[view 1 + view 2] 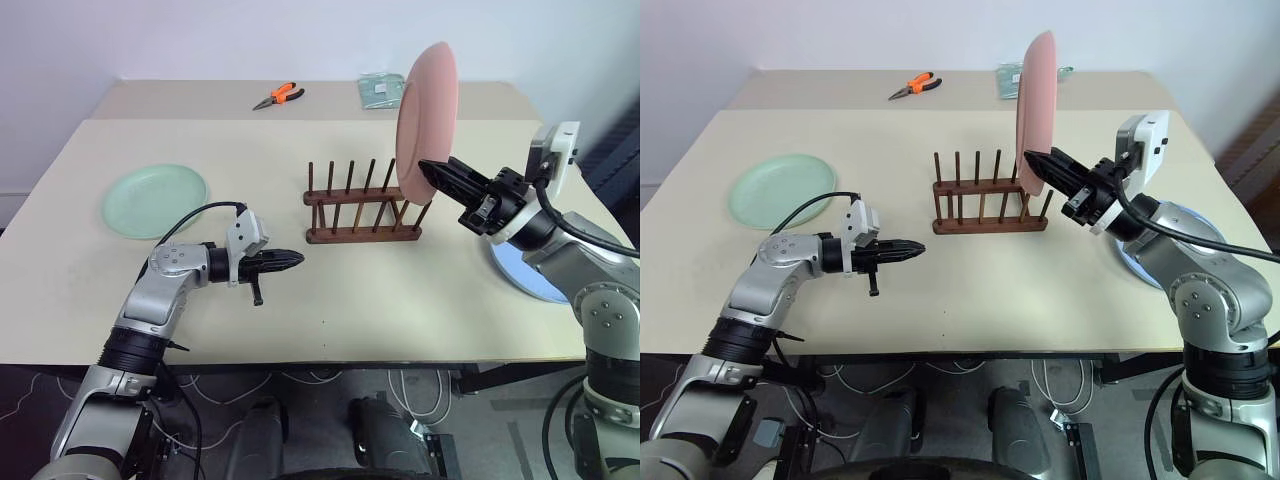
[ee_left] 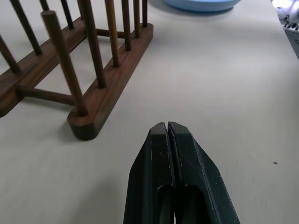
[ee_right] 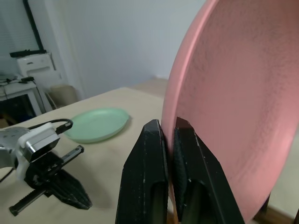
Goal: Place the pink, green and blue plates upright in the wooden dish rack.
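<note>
The pink plate (image 1: 427, 115) stands on edge above the right end of the wooden dish rack (image 1: 362, 205), and my right gripper (image 1: 428, 170) is shut on its lower rim, as the right wrist view shows (image 3: 170, 128). Flat on the table at the left lies the green plate (image 1: 154, 200). The blue plate (image 1: 523, 274) lies flat at the right, mostly hidden under my right arm. My left gripper (image 1: 298, 259) is shut and empty, pointing at the rack's left end from a short way in front of it.
Orange-handled pliers (image 1: 279, 96) and a greenish packet (image 1: 382, 90) lie on the far table section behind the rack. Bare tabletop lies between the rack and the near edge.
</note>
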